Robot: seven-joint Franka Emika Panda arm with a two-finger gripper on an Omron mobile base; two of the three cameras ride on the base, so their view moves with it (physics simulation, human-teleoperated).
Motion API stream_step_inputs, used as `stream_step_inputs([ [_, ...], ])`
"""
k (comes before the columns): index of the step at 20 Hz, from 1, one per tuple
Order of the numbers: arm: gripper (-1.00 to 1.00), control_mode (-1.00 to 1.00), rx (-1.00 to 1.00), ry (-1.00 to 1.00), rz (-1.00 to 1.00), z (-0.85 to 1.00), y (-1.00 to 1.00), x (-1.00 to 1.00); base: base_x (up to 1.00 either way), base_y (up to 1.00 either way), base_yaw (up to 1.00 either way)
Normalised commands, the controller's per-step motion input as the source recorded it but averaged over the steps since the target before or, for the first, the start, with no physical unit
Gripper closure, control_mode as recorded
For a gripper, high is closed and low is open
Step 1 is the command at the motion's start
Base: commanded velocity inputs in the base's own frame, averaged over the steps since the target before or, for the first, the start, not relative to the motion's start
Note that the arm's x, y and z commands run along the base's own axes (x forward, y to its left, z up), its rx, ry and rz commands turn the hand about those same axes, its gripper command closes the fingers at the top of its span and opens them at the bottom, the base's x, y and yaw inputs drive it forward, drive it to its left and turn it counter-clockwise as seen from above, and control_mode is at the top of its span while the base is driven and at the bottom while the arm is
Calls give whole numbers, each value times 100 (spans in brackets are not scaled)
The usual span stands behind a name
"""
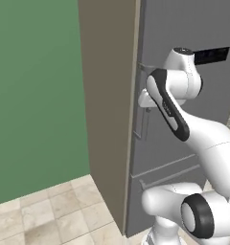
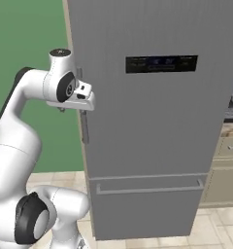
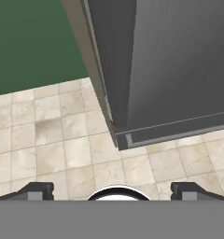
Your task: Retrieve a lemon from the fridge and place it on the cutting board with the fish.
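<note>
The fridge [image 2: 147, 126] stands tall and grey with its door closed, and its beige side panel [image 1: 107, 95] faces the green wall. My gripper [image 2: 65, 108] hangs beside the door's left edge, close to the top of the long vertical handle [image 2: 84, 127], and points down at the floor. From the left base view the gripper [image 1: 146, 106] sits partly behind my forearm, right at the handle [image 1: 144, 125]. In the hand view the gripper [image 3: 112, 190] is open, its fingertips [image 3: 39, 190] wide apart with nothing between them, above the fridge's bottom corner [image 3: 125, 137]. The lemon, cutting board and fish are out of view.
A green wall [image 1: 35, 95] runs left of the fridge, over a beige tiled floor [image 3: 48, 140]. The fridge's bottom drawer has a horizontal handle [image 2: 147, 187]. Beige counter cabinets [image 2: 230, 160] stand to the right of the fridge.
</note>
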Motion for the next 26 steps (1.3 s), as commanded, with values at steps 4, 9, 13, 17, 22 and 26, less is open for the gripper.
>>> stream_step_inputs([
  [4,-100,100,0,0,0,0,0,0,-38,3,-24],
  [9,-100,100,0,0,0,0,0,0,-39,0,-20],
  [13,-100,100,0,0,0,0,0,0,-6,18,-1],
  [17,-100,100,0,0,0,0,0,0,0,12,0],
  [22,-100,100,0,0,0,0,0,0,0,0,0],
  [26,-100,-100,0,-4,1,0,4,4,0,0,0],
])
